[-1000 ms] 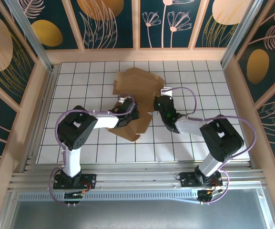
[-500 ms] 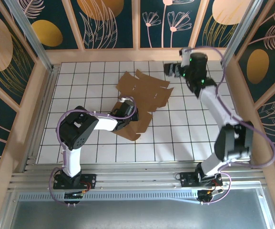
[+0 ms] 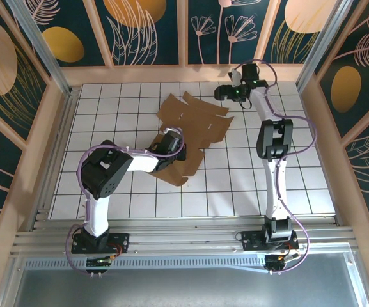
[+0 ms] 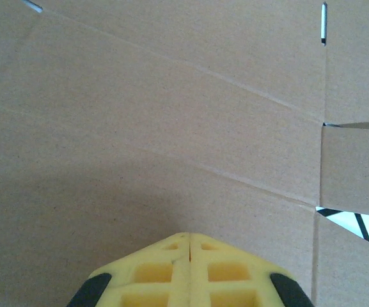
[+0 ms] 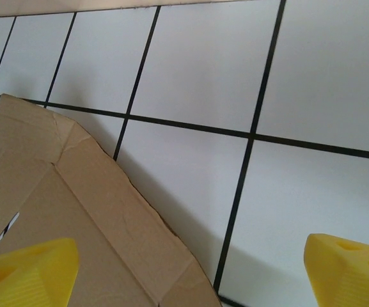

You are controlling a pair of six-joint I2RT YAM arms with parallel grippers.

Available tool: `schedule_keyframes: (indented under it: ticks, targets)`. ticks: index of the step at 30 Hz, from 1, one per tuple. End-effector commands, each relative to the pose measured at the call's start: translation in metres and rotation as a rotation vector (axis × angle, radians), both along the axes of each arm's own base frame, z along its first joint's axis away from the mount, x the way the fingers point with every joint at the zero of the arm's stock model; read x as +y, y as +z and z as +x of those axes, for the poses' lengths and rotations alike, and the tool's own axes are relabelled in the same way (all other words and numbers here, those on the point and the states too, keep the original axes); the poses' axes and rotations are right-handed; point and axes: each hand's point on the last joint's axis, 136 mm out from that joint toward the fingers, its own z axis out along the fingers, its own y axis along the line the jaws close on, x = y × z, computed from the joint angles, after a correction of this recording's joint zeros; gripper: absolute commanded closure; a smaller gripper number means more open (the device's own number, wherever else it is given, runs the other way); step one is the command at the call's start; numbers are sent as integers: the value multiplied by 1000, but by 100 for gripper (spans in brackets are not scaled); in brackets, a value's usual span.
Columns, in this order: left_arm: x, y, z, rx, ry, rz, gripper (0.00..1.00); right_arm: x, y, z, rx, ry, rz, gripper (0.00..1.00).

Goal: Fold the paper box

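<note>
You have the paper box (image 3: 194,118) lying as a flat, unfolded brown cardboard sheet on the tiled table (image 3: 286,179). It sits in the middle and far part of the grid, slightly left of centre. Its flaps spread outward, and its nearest corner points toward the arm bases.

Left arm: from overhead, the left gripper (image 3: 173,146) rests over the near portion of the sheet, at its left edge. On the left wrist camera the two yellow fingers (image 4: 171,272) are pressed together, their tips meeting along a single seam. The cardboard (image 4: 139,128) lies directly ahead of them, with creases and cut slots visible. A small wedge of tile (image 4: 357,225) shows at the lower right, past a flap edge. You cannot tell from these views whether the closed tips are pressing on the sheet or merely hanging above it.

Right arm: it reaches out at full stretch toward the far wall. The right gripper (image 3: 224,93) sits just beside the sheet's far right flap, near the wooden rail (image 3: 190,73). On the right wrist camera the jaws stand wide apart. One yellow fingertip (image 5: 31,265) is over a flap of the cardboard (image 5: 62,211), and the other is over bare white tile (image 5: 299,77). The flap edge runs diagonally between them, showing a torn-looking margin and a shadow along it.
</note>
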Motion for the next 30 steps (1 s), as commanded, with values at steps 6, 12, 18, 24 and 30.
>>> schedule_keyframes:
  ticks: [6,12,18,24,30]
  targets:
    - [23,-47,-20,143,-3,126,100,24,-32,-39,156,122,142,9]
    - [20,-44,-16,140,-2,123,100,26,-42,-48,193,135,148,13]
    - [20,-43,-16,142,4,120,100,32,-43,-47,194,133,171,39]
    - [26,-49,-17,154,28,141,100,33,0,-37,92,101,82,84]
    - [38,-55,-14,186,73,104,100,73,69,-65,-115,187,-84,93]
